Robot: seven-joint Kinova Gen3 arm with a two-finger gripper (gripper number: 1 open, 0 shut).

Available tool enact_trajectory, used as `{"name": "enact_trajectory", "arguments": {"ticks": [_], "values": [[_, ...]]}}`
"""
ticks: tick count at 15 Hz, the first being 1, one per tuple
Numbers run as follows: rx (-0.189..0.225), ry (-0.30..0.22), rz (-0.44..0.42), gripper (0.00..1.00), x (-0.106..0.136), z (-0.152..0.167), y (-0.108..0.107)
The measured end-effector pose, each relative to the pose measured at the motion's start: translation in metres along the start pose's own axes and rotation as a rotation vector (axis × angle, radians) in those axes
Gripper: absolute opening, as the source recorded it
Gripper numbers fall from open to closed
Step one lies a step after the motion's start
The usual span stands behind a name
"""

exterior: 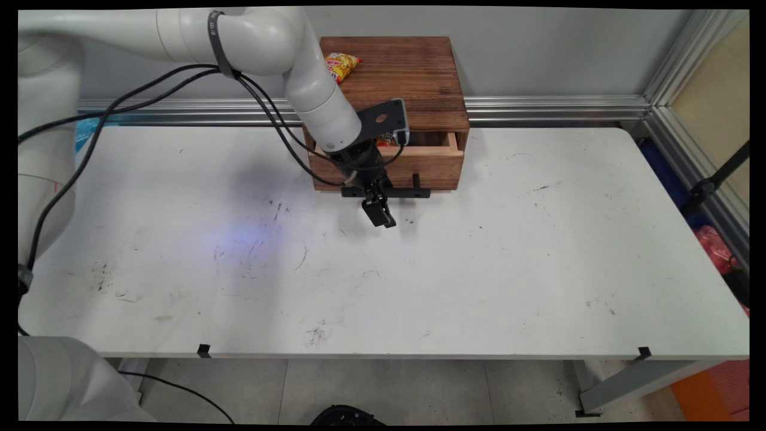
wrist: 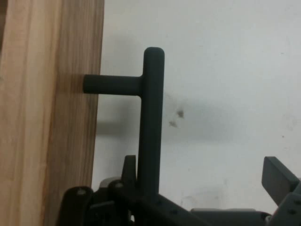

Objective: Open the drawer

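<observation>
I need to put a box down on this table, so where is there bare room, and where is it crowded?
The table is bare to the right of the wooden drawer box, along the whole near edge, and on the left below the cables. It is crowded at the back middle, where the gripper hangs at the handle of the part-open drawer. A snack packet lies on the box.

I see a dark brown wooden box point(exterior: 413, 78) at the far edge of the scuffed white table point(exterior: 479, 269), its pale wooden drawer point(exterior: 443, 161) pulled partly open, black bar handle point(wrist: 150, 122) out front. A yellow and red snack packet point(exterior: 341, 64) lies on the box top; another packet point(exterior: 386, 140) shows inside the drawer.
</observation>
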Motion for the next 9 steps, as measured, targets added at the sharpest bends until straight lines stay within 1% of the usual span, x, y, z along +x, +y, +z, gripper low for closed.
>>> {"name": "enact_trajectory", "arguments": {"ticks": [5,9], "values": [[-0.011,-0.001,0.005,1.0,-0.001,-0.001,0.012],[-0.009,-0.008,0.011,1.0,-0.001,-0.001,0.02]]}}
